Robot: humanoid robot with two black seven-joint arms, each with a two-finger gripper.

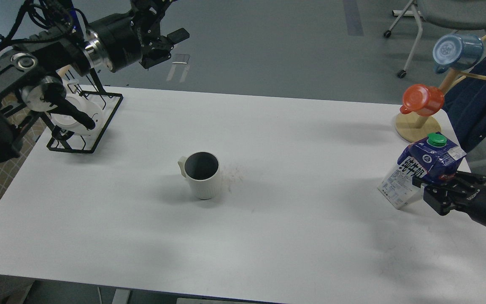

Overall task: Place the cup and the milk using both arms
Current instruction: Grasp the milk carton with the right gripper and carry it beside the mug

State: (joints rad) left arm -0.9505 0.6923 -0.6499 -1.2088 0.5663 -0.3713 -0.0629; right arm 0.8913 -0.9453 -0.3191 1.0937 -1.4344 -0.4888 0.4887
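Cup: The cup (pixel 202 175) is standing upright near the middle of the white table (pixel 268 236). It is off-white with ribbed sides and a dark inside. Its small handle is pointing to the left. Nothing is touching it.

Milk: The milk (pixel 420 171) is sitting at the right side of the table, close to the right edge. It is tilting, with its green cap leaning to the far right. The top part is dark blue and the bottom part is white with small print.

Right gripper: I am seeing my right gripper (pixel 430 185) coming in from the right. Its fingers are closing on the milk, pressing against the side of the carton.

Left gripper: My left gripper (pixel 165 40) is hanging up high at the far left, above the far edge of the table. Its fingers are spread apart and it is holding nothing. It is well apart from the cup.

Rack: A black wire rack (pixel 85 122) is standing at the far left of the table, with something white inside it.

Mug stand: A wooden stand (pixel 418 126) is sitting at the far right corner, just behind the milk. An orange-red mug (pixel 423 100) and a blue mug (pixel 457 51) are hanging on it.
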